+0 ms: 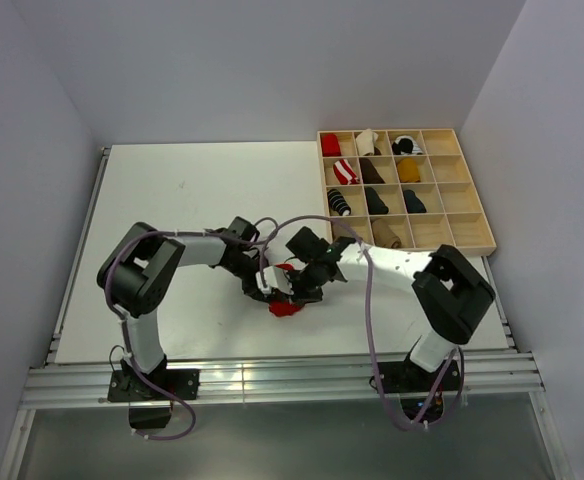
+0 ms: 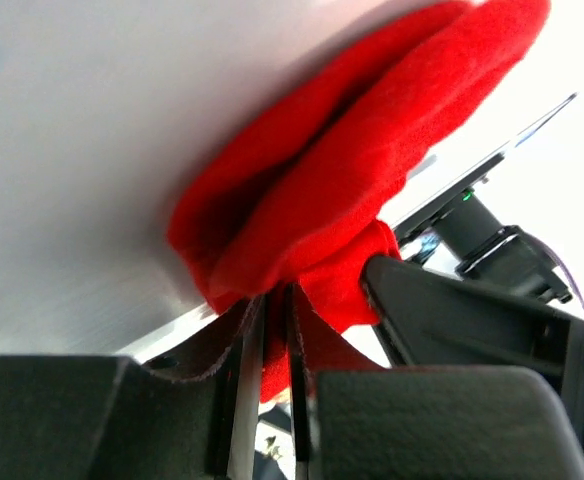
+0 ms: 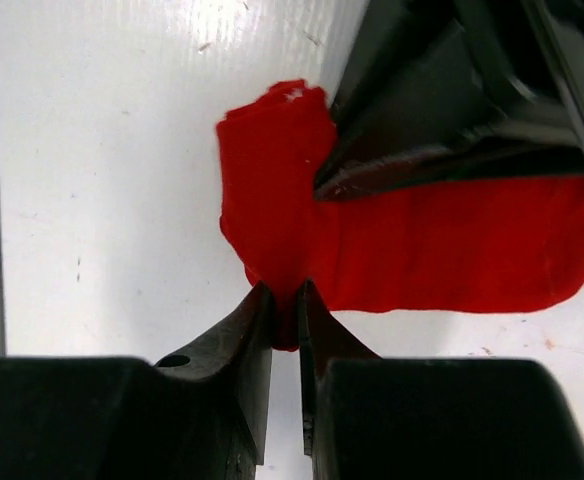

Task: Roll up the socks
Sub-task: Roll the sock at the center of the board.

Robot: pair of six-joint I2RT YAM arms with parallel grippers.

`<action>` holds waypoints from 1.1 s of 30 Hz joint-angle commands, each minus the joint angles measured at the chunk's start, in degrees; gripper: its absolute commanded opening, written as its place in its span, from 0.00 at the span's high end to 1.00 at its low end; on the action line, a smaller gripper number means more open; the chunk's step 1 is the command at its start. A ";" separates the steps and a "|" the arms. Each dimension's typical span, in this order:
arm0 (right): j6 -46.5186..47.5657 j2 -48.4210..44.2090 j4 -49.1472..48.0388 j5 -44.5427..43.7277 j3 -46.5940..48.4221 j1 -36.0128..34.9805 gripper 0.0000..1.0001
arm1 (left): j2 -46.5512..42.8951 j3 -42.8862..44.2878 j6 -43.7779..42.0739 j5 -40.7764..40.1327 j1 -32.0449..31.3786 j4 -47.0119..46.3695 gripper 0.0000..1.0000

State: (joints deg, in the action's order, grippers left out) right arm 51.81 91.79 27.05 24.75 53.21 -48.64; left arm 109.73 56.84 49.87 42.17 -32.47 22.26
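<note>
Tray (image 1: 467,200) of wooden compartments holds sock bundles (image 1: 375,200) in red, cream, striped, mustard and black, with a tan sock pair (image 1: 387,234) in its nearest row. Red sock (image 1: 284,306) lies on table (image 1: 172,200), near-left of tray. Left jaws stand narrow with red fabric between them. Right jaws are pinched tight on the sock's edge.

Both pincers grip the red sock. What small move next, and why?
Probably the right pincer should lift its pinched edge and roll it along the red sock: the sock lies mostly flat on the table, one end bunched, the left pincer pinching it too.
</note>
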 commanded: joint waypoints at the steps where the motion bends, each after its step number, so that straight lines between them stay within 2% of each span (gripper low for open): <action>1: -0.14 3.48 12.31 6.51 5.39 3.81 0.88 | -4.26 -4.01 7.07 -2.97 0.30 -8.98 0.80; 7: 3.38 12.79 25.14 14.26 14.26 9.87 0.88 | -10.93 -10.78 14.81 -6.75 0.30 -20.65 0.79; 13: 7.24 22.72 36.22 19.27 23.49 13.22 0.87 | -15.67 -15.79 18.33 -10.35 -0.23 -27.26 0.81; 15: 6.64 25.80 39.04 19.81 26.92 13.92 0.87 | -17.79 -17.28 18.25 -14.12 -0.66 -28.06 0.81; 21: 5.76 32.92 44.93 19.72 34.14 15.07 0.87 | -27.19 -20.10 13.16 -24.92 -1.37 -27.79 0.75; 25: 4.61 37.75 48.18 20.42 38.71 15.59 0.87 | -31.15 -19.66 3.87 -33.53 -3.65 -26.48 0.68; 28: 5.32 39.78 51.44 21.65 40.74 15.86 0.87 | -34.13 -20.79 -2.73 -41.87 -8.39 -28.14 0.64; 29: 4.97 40.05 51.70 21.74 41.01 15.86 0.87 | -34.76 -21.50 -4.06 -41.91 -11.10 -29.02 0.63; 33: 4.44 40.83 52.14 21.57 41.45 16.12 0.87 | -36.69 -25.02 -9.69 -43.93 -13.67 -35.00 0.59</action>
State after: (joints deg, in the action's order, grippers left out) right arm 55.68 131.02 77.65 49.19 93.58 -32.82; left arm 74.78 33.74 48.29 3.99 -44.71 -7.05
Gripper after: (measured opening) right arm 0.182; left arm 0.398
